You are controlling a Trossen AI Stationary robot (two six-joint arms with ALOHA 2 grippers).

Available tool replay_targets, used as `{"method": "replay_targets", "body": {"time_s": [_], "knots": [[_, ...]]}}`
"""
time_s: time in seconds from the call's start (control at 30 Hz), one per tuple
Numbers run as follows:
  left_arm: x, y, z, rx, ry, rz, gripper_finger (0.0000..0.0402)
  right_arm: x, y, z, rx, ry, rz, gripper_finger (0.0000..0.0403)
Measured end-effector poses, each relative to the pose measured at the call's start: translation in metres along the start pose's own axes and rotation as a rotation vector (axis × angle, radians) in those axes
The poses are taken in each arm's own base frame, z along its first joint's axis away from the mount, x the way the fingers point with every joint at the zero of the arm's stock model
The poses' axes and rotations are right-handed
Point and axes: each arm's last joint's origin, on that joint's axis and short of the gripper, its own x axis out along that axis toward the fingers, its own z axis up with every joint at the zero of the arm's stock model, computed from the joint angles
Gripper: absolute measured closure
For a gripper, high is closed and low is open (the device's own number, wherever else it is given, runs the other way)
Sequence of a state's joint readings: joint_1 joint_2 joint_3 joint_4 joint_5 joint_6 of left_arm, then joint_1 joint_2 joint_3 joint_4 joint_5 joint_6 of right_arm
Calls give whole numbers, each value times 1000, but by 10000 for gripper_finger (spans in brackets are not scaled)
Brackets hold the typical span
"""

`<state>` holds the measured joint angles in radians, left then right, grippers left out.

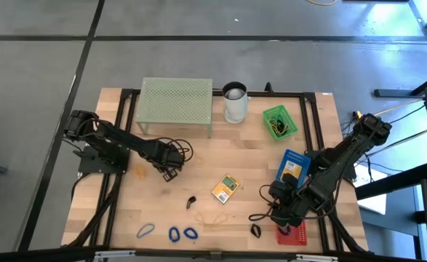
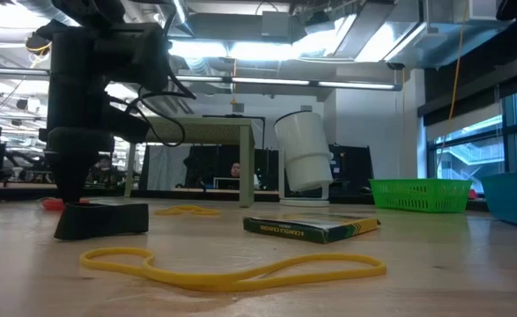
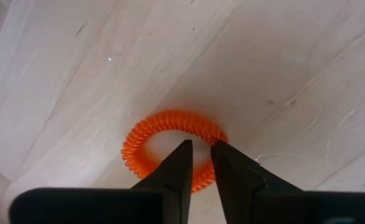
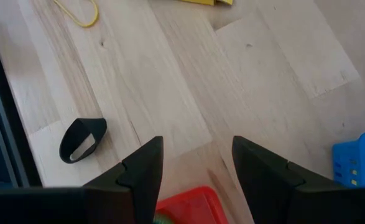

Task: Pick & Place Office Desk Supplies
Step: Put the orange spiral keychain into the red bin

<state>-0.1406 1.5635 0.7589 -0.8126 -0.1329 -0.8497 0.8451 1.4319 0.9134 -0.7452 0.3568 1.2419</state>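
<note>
An orange coiled band [image 3: 163, 121] lies flat on the wooden table. My left gripper [image 3: 201, 149] points down over the band's one side, with a narrow gap between its fingertips; in the high view this gripper [image 1: 171, 173] hides the band. My right gripper [image 4: 198, 149] hovers open and empty over the table's near right part, next to a black fabric band [image 4: 83, 140] and a red basket [image 4: 182, 202]. A yellow card pack [image 1: 226, 188], a yellow rubber band [image 2: 232, 269] and blue bands [image 1: 182, 233] lie loose on the table. My left gripper comes at the orange band from above, pointing down. Its fingertips [image 3: 222, 155] stand at the ring's coil [image 3: 222, 134], and the fingers cover that stretch. I cannot tell whether they touch it. The band lies flat on the table.
A pale green mesh stand [image 1: 177, 102] and a white cup [image 1: 235, 102] stand at the far edge. A green basket [image 1: 280, 121] and a blue basket [image 1: 294, 166] sit at the right. Another black band [image 1: 191, 201] lies near the middle. Bare wood lies between the arms.
</note>
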Motion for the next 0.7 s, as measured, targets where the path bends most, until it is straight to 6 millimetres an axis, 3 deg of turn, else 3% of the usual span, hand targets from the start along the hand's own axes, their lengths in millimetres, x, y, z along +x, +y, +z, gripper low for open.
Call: {"method": "replay_targets", "body": {"time_s": [0.3, 0.7], "knots": [[-1, 3, -1, 32, 23, 26, 305, 0, 0, 0, 0, -2, -1, 209], [-7, 4, 4, 67, 70, 9, 310, 0, -1, 2, -28, -55, -19, 209]]}}
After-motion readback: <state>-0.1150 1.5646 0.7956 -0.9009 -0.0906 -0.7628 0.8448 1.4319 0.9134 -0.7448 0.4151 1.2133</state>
